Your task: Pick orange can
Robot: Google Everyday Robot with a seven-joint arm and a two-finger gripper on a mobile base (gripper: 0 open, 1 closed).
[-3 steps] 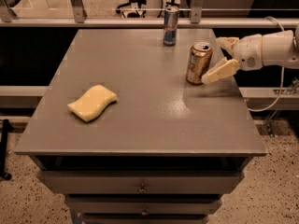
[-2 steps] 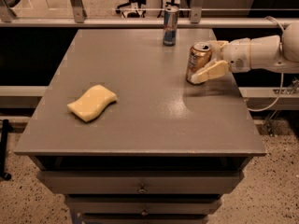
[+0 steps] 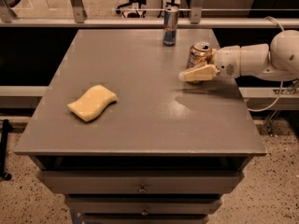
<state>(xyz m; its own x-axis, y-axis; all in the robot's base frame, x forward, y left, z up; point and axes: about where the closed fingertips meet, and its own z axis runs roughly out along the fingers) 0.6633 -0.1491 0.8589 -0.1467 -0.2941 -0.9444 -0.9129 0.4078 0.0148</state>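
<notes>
The orange can stands upright on the grey table, at the right side towards the back. It has a bronze body and a silver top with a pull tab. My gripper reaches in from the right on a white arm and is open around the can. The near finger lies across the front of the can's base. The far finger is hidden behind the can. The can rests on the table.
A slim blue-and-silver can stands at the back edge, left of the orange can. A yellow sponge lies on the left part of the table. Drawers sit below the front edge. A rail runs behind the table.
My gripper has moved left, from beside the orange can to around it, with the near finger now reaching past the can's front. The can has not moved.
</notes>
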